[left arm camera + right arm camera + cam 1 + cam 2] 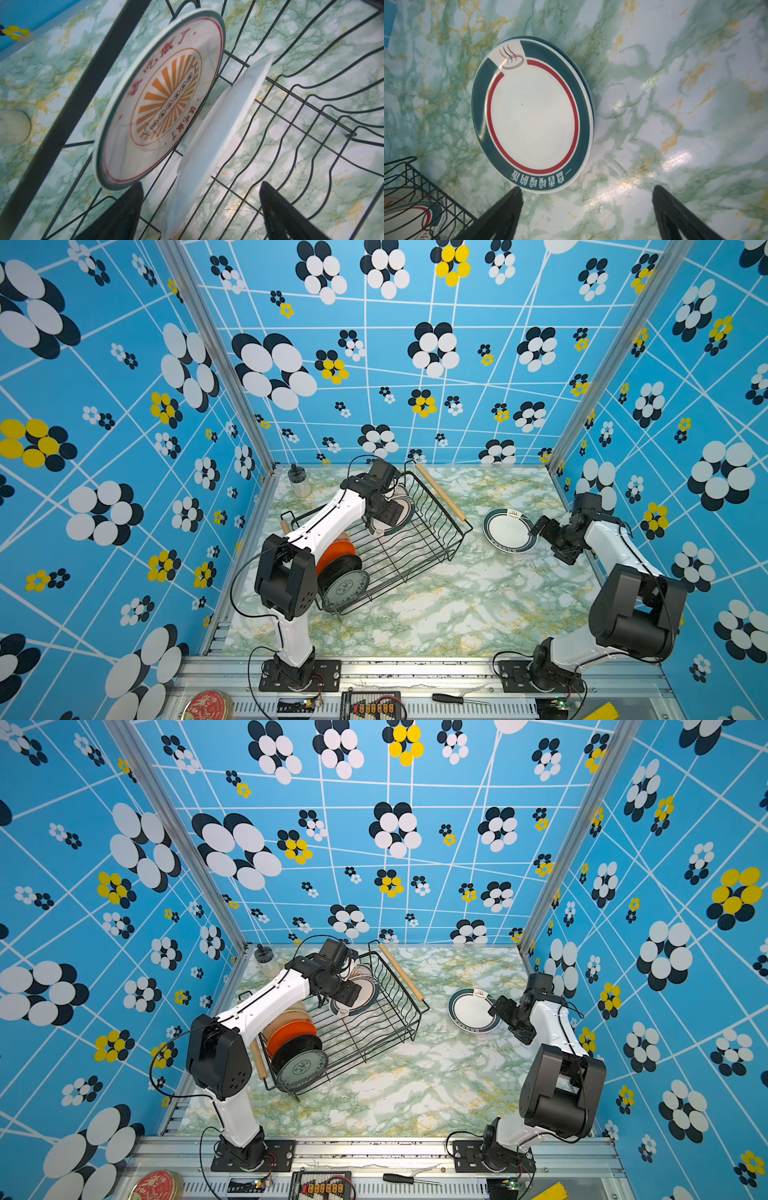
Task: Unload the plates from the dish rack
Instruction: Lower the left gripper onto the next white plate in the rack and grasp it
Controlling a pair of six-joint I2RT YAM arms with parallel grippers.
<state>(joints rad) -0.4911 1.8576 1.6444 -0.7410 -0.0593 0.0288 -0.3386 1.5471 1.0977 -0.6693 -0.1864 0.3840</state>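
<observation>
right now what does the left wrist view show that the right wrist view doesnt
Only left wrist: a sunburst-print plate and a plain white plate on edge in the dish rack, the open left pincer straddling the white one. Only right wrist: a teal-rimmed plate flat on the marble table, the open right pincer short of it. Both: rack wire, marble, maybe one racked plate.

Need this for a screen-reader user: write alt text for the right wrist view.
A white plate with a dark teal rim and red ring lies flat on the green-marbled table, near the open, empty right gripper. A corner of the wire dish rack, another plate inside, shows at the edge.
</observation>
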